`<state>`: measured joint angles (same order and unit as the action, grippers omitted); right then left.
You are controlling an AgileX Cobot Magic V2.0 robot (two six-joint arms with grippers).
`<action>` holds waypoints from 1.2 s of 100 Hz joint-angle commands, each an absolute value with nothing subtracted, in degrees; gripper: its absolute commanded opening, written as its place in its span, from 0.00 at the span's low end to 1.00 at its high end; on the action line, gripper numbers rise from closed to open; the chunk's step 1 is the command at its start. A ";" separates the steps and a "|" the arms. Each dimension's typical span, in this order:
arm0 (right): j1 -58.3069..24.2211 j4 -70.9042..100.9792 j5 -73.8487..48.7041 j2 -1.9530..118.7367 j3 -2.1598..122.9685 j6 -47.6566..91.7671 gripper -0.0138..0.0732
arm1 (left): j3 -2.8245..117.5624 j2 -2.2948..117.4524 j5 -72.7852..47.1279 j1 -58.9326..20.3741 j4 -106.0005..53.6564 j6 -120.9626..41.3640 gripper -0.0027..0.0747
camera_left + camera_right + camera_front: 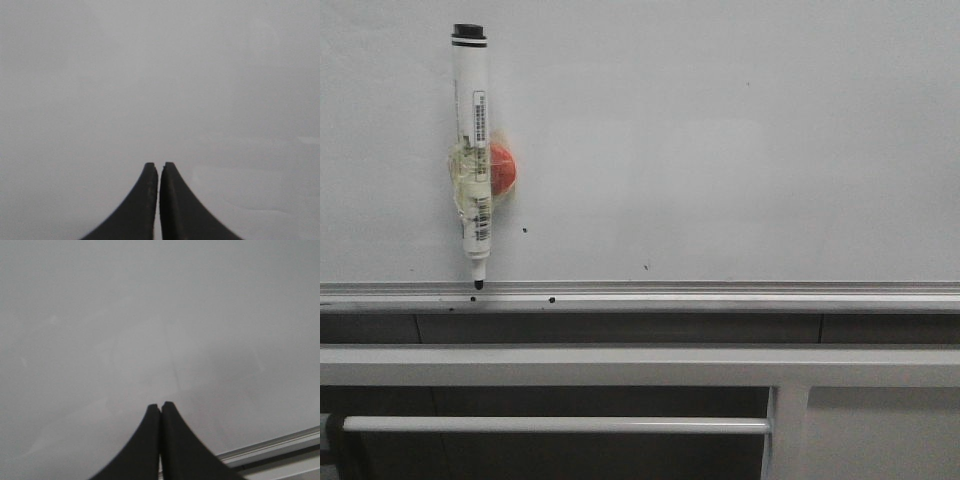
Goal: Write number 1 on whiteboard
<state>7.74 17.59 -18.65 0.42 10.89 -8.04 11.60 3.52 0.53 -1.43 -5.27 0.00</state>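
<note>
On the glossy white whiteboard [720, 140], a marker and tiny dark specks [525, 231] show.

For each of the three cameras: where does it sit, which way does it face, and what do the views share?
Front: faces the whiteboard squarely; marker hangs on it; no arm shows.
Left wrist: on the left arm, looking at bare board past the shut left pincer.
Right wrist: same, past the shut right pincer, with the frame rail.
All share the board.

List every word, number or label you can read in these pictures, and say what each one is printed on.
None can be read.
Marker: small printed labels with barcode-like marks on the barrel, too small and blurred to read.
Whiteboard: no writing, only a few tiny dark specks; no number 1 shows.
Both wrist views: plain board, no text.
</note>
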 commanded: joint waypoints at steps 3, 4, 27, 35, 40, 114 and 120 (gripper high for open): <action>7.72 17.67 -22.06 5.37 18.29 -6.04 0.09 | 19.69 9.54 -1.58 -1.24 -3.79 0.00 0.01; 7.72 17.67 -22.46 6.10 18.71 -5.44 0.09 | 20.17 9.96 -2.15 -1.24 -3.79 0.00 0.01; 7.72 17.56 -38.96 17.07 35.46 -3.26 0.09 | 35.19 23.75 -22.97 -1.24 -3.92 -4.53 0.01; 7.72 17.56 -38.14 18.81 36.75 -3.26 0.09 | 35.36 26.95 -21.40 -1.24 -3.92 -4.53 0.01; 7.72 17.56 -37.54 19.10 36.75 -3.26 0.09 | 35.36 28.39 -21.39 -1.24 -4.56 -4.53 0.02; 4.57 18.60 -39.14 19.41 36.75 -3.26 0.09 | 32.69 30.70 -14.88 -5.02 -30.73 -20.67 0.75; 4.57 18.60 -39.37 19.41 36.75 -3.26 0.09 | 30.80 30.70 -14.76 -7.07 -33.28 -22.16 0.75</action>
<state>4.66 17.86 -42.74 18.28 34.79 -4.08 31.10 30.14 -18.50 -4.52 -28.25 -19.15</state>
